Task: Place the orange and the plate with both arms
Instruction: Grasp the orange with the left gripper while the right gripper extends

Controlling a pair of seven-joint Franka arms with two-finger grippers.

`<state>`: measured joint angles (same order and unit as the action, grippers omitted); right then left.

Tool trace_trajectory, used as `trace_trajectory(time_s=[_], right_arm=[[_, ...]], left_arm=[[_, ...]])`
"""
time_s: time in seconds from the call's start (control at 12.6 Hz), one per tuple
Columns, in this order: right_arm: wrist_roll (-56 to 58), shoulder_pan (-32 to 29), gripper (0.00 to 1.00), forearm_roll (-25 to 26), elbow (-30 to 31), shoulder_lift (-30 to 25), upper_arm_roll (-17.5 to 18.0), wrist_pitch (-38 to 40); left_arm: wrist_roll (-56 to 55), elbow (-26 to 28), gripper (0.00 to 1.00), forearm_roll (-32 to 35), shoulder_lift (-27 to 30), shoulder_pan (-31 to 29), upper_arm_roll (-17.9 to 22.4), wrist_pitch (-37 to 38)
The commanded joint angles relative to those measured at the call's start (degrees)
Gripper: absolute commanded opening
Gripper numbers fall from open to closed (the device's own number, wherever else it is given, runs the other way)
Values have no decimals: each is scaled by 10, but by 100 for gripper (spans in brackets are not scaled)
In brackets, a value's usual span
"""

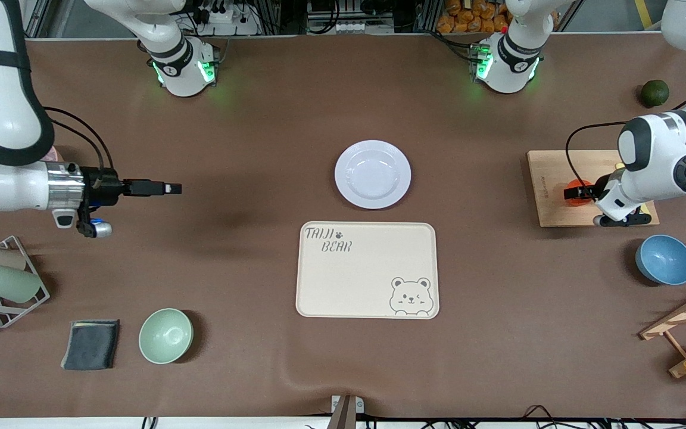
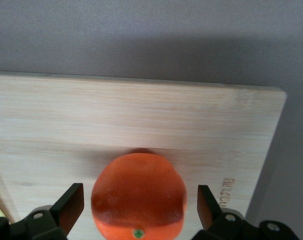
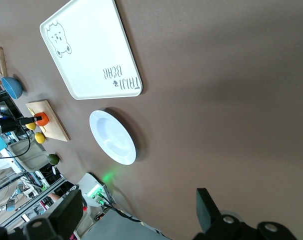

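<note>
On tray (image 1: 367, 271) nothing — plate (image 1: 373, 174) bare.

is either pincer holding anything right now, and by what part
Nothing is held. The left pincer is open, its fingers on either side of the orange on the cutting board, with gaps showing. The right pincer is open over bare table.

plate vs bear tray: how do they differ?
The plate is round; the tray is rectangular with rounded corners. The plate is plain glossy white; the tray is cream, printed with lettering and a bear face. The plate is smaller and lies farther from the front camera. Both sit flat and hold nothing.
</note>
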<state>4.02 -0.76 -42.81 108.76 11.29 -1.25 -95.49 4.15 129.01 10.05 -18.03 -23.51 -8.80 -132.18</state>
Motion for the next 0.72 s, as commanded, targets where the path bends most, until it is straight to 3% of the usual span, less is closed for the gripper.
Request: trace_trajectory(time_s=[0.0,0.32,0.4,0.48,0.64], right_arm=[[12,8,100,-56,42,-16,-1,-22],[67,20,100,-85,74,-15,0,-47],[79,32,100,-86,82,-17,-1,-61],[84,41,100,-90,91,-18,-1,-78],[92,58,100,-115,104,-15,-1,-95]], left_arm=[[-6,-2,100,17,-7,-3,-2,-9],[-7,6,100,18,-7,-5,-2,-5],[-6,9,87,18,-7,-7,-2,-3],[-6,9,54,18,-7,-8,-3,2],[-6,9,10,18,-7,-7,-3,10]])
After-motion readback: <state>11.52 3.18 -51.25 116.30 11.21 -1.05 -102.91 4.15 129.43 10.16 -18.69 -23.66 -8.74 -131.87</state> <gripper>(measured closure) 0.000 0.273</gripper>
